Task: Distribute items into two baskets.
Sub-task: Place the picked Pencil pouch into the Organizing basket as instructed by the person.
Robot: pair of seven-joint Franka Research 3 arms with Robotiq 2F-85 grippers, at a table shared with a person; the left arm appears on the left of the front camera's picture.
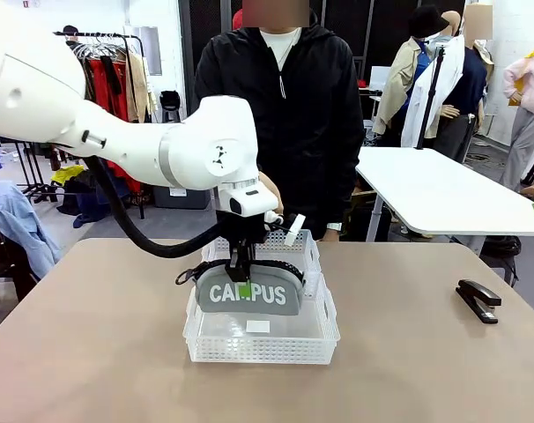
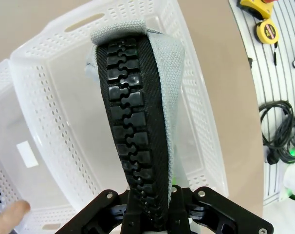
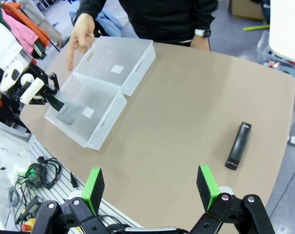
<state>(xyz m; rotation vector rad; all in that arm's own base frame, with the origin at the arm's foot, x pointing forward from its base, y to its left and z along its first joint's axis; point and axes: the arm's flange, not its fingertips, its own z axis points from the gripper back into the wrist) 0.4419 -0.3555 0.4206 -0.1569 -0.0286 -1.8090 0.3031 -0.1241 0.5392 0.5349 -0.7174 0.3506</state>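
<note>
My left gripper is shut on the top zipper edge of the grey CAMPUS pouch, which hangs upright within the near white basket. In the left wrist view the gripper pinches the pouch's black zipper above that basket's floor. I cannot tell whether the pouch touches the floor. The far basket sits right behind the near one. The black stapler lies at the table's right side. My right gripper hovers open, high above the table, with the stapler ahead of it.
A person in a black jacket stands at the far edge, one hand pointing down by the far basket. A fingertip shows by the basket's corner. Cables and tools lie off the table's near edge.
</note>
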